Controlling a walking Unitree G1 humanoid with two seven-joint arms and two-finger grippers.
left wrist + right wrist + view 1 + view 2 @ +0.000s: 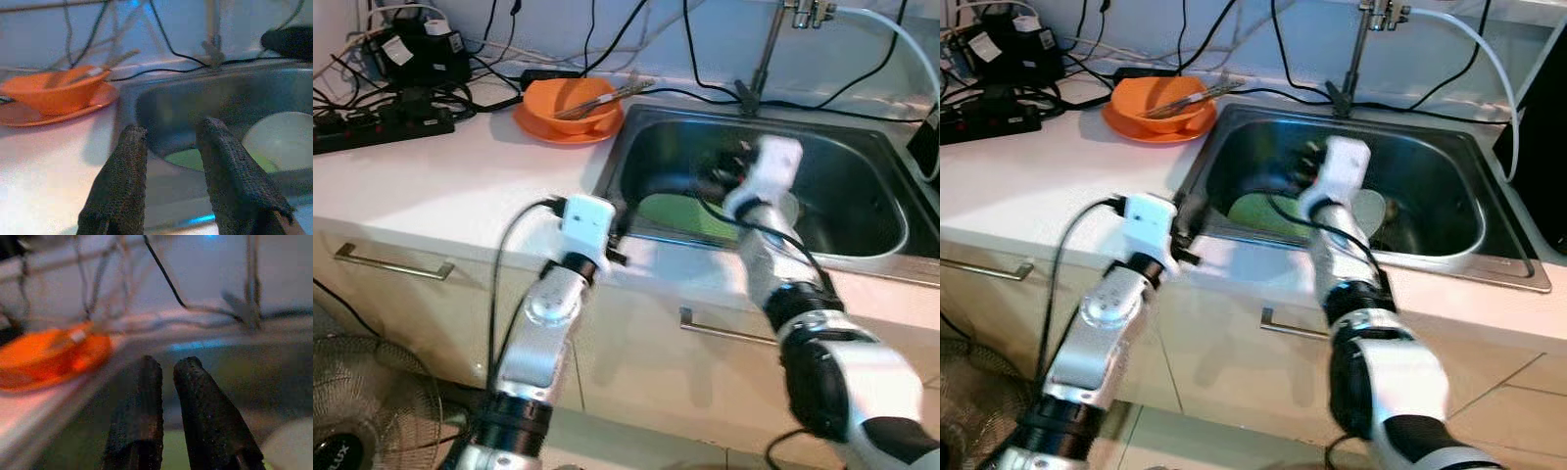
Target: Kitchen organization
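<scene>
Right gripper (pixel 164 377) reaches out above the sink (pixel 862 250), its two black fingers nearly together with only a thin gap between them and nothing held. It hovers over the left half of the basin, above a green plate (pixel 680 215) that lies flat on the sink floor. A paler round plate (pixel 286 139) lies just beside the green one, toward the robot's right, partly hidden by the arm.

Left gripper (pixel 171 147) hovers just above the front edge of the counter (pixel 460 186), just left of the sink's near corner, fingers spread apart and empty, pointing toward the basin.

On the counter beyond, near the sink's far-left corner, an orange bowl (pixel 570 103) sits on an orange plate (pixel 548 132). Utensils (pixel 607 98) lie in the bowl, their long axis running from the bowl out over its rim toward the sink and the tap (pixel 766 59). What kind of utensils they are cannot be told. A power strip (pixel 382 127) and tangled cables (pixel 480 69) lie at the far left of the counter.
</scene>
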